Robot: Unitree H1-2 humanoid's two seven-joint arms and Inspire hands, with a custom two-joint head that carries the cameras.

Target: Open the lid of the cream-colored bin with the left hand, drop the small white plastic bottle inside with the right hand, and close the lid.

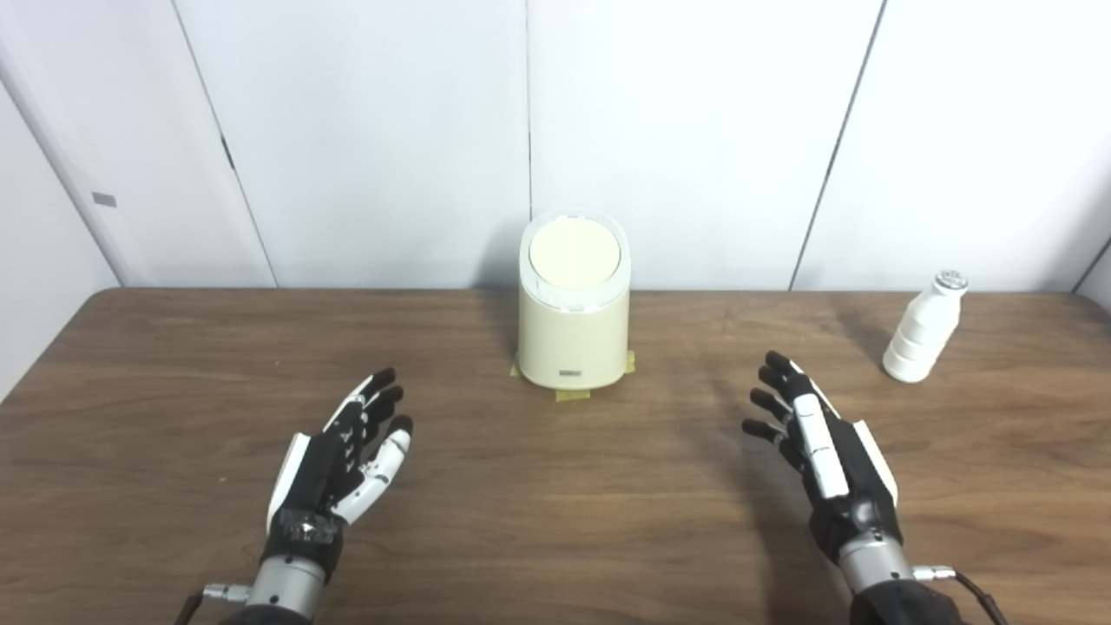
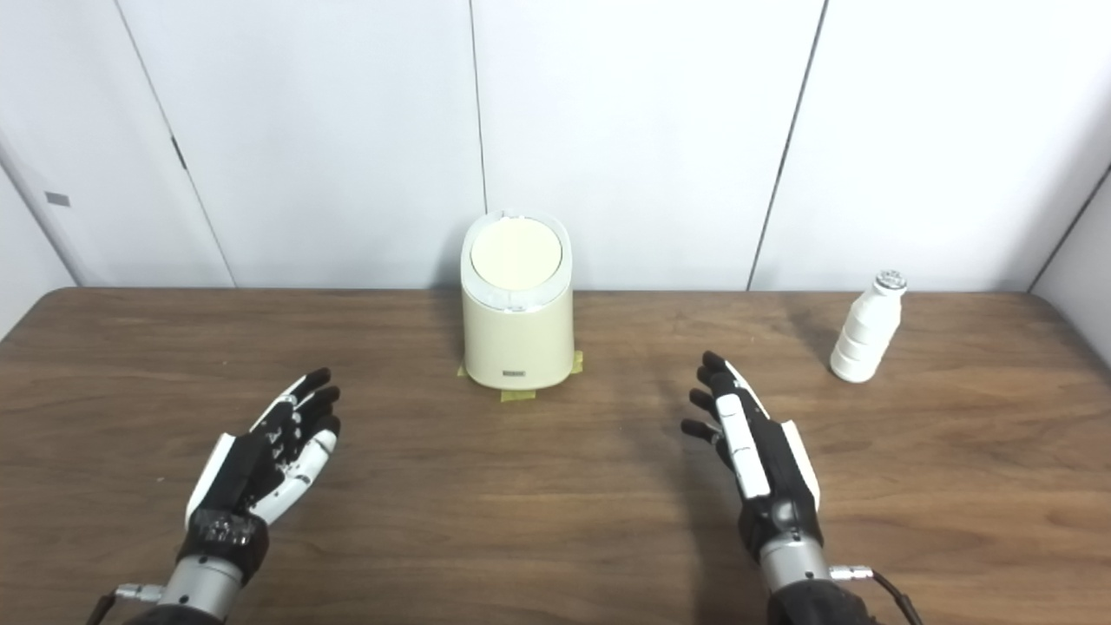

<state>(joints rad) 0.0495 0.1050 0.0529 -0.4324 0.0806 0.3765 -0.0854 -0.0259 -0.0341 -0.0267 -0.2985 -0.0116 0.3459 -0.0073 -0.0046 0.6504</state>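
While hands (image 1: 338,460) wait, bin (image 1: 573,334) lid (image 1: 575,253) seemingly shut.

A dark wooden table (image 1: 555,521) with visible grain filled the lower half of the frame, its far corners rounded; behind it, white wall panels (image 1: 694,130) covered the upper half, divided by thin dark seams; a small grey tag (image 1: 104,200) sat at the upper left; the light was even and soft.
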